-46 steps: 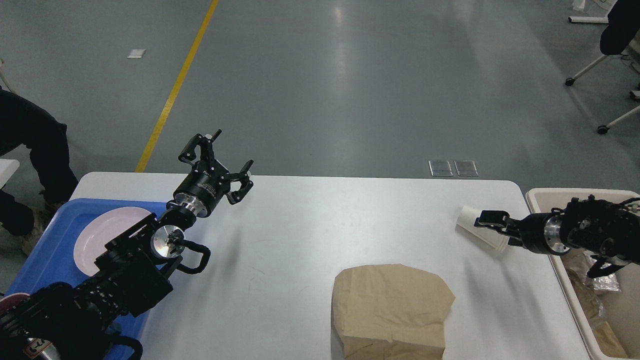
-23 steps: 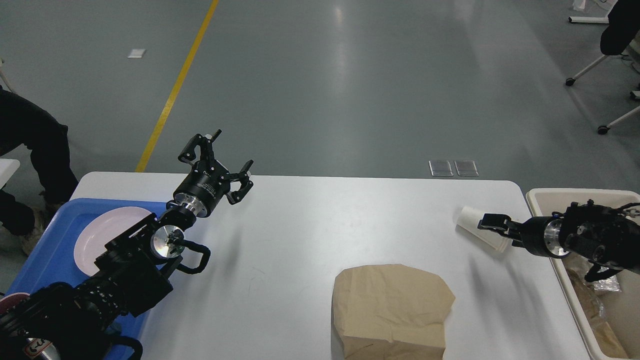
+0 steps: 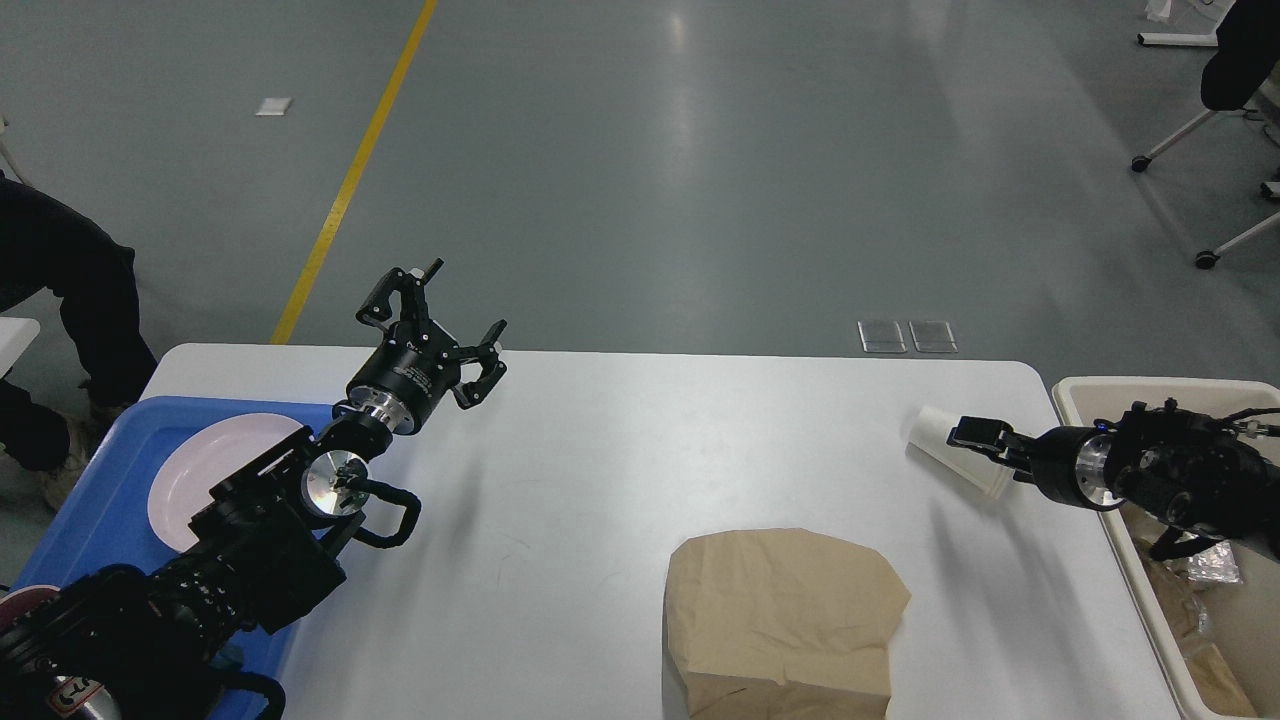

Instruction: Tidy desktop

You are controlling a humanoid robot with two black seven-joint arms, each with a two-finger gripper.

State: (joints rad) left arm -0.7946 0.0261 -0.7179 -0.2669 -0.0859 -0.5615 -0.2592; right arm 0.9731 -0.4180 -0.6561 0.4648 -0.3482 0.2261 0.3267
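Observation:
The white desktop (image 3: 620, 440) fills the lower half of the view. A crumpled brown paper bag (image 3: 785, 615) lies on it at the front centre. My right gripper (image 3: 968, 434) reaches in from the right and is shut on a white paper cup (image 3: 940, 458), which is tilted on its side just above the tabletop near the right edge. My left gripper (image 3: 466, 298) is open and empty, raised above the table's back left part, beside the blue tray.
A blue tray (image 3: 95, 485) with a pale pink plate (image 3: 205, 465) sits on the left end. A beige bin (image 3: 1085, 392) holding crumpled rubbish stands off the right edge. A person's legs are at far left, and chair legs at far right.
My right gripper has shifted slightly left, carrying the paper cup with it. The left arm has not moved.

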